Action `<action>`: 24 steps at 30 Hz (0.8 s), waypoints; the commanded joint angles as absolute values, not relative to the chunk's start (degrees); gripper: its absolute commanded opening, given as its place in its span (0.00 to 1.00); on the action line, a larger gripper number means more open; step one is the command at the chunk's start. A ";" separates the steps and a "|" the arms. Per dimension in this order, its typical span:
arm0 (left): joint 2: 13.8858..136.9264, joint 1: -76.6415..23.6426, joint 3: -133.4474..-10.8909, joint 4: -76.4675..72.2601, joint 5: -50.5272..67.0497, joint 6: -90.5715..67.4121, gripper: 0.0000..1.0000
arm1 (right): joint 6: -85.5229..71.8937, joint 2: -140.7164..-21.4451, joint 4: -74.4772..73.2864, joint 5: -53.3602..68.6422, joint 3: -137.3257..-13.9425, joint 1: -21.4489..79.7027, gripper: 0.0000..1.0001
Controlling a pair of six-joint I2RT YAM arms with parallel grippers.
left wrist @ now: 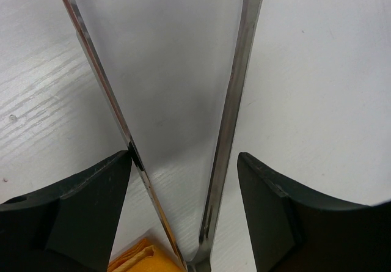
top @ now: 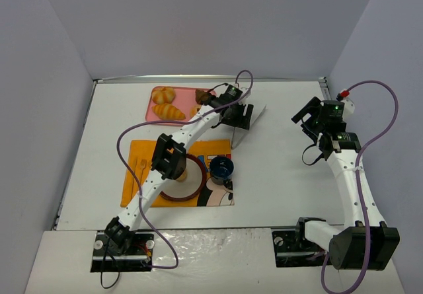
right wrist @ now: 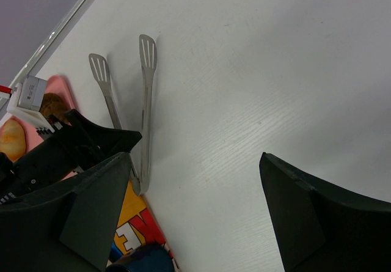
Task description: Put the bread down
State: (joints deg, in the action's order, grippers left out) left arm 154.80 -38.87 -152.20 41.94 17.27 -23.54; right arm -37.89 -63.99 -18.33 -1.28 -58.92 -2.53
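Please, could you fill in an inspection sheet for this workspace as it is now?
Surface: white table, orange placemat.
Job's things: bread apparently on the plate, partly hidden by the left arm.
Clutter: tongs lying on the table; blue cup; pink tray with pastries.
Grippers: left gripper jaws open around the tongs; right gripper jaws open, empty.
Cables: purple cables looping along both arms.
Surroundings: plain walls.
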 commanded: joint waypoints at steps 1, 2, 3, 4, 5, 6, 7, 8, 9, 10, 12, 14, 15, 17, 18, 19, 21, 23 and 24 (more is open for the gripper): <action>146.42 -38.76 -153.84 36.99 19.12 -20.15 0.67 | -37.44 -62.47 -16.17 -2.61 -59.62 -2.02 0.84; 145.57 -38.78 -153.33 36.42 19.50 -19.85 0.67 | -37.44 -62.29 -16.19 -2.74 -59.47 -2.02 0.84; 145.24 -38.84 -153.14 36.16 19.51 -19.40 0.67 | -37.44 -62.16 -16.25 -2.80 -59.35 -2.02 0.84; 144.54 -38.98 -153.04 36.12 19.64 -19.01 0.67 | -37.51 -62.07 -16.19 -3.01 -59.20 -1.96 0.84; 143.95 -39.02 -153.02 36.18 19.63 -18.47 0.67 | -37.47 -61.93 -16.17 -3.20 -59.09 -1.93 0.84; 143.25 -39.14 -152.86 36.29 19.29 -17.90 0.67 | -37.40 -61.84 -16.17 -3.37 -59.02 -1.89 0.84; 142.49 -39.31 -152.65 36.41 18.90 -17.35 0.67 | -37.34 -61.78 -16.18 -3.54 -58.98 -1.85 0.85; 141.79 -39.48 -152.43 36.58 18.82 -16.91 0.67 | -37.27 -61.65 -16.25 -3.72 -58.97 -1.85 0.86; 140.42 -39.64 -151.87 36.76 18.15 -16.42 0.67 | -37.26 -61.26 -16.17 -3.96 -58.89 -1.85 0.86; 139.27 -39.73 -151.69 37.35 16.92 -15.77 0.67 | -37.12 -61.12 -16.22 -4.10 -58.84 -1.85 0.86; 137.34 -39.74 -151.67 39.50 13.99 -14.64 0.67 | -36.79 -61.00 -16.19 -4.01 -58.94 -1.78 0.87; 135.91 -39.76 -152.12 43.43 9.66 -13.60 0.67 | -36.38 -61.14 -16.17 -3.30 -59.25 -1.73 0.88; 134.93 -39.80 -151.73 46.02 6.32 -12.94 0.67 | -36.11 -61.23 -16.17 -2.85 -59.51 -1.68 0.89; 129.19 -39.81 -147.66 49.85 -2.13 -12.78 0.67 | -35.47 -61.77 -16.07 -2.05 -60.11 -1.13 0.95; 127.13 -39.81 -143.85 51.48 -5.78 -13.28 0.67 | -34.93 -62.06 -16.03 -1.75 -60.44 -0.72 0.98; 124.87 -39.77 -139.84 52.94 -9.48 -13.83 0.67 | -34.38 -62.40 -15.96 -1.45 -60.81 -0.14 1.00; 118.03 -39.23 -129.34 53.74 -17.51 -15.54 0.67 | -33.29 -63.64 -15.50 -0.75 -61.98 2.80 1.00; 108.91 -38.14 -120.24 52.65 -21.75 -17.02 0.68 | -32.49 -65.75 -15.06 -1.92 -63.76 7.45 1.00; 104.67 -37.40 -114.48 51.44 -22.55 -17.69 0.68 | -32.18 -66.93 -15.03 -3.09 -64.86 9.84 1.00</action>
State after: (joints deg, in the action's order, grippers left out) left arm 121.93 -39.64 -128.79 49.22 -7.05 -15.34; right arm -35.14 -63.29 -18.41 -2.01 -59.46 2.09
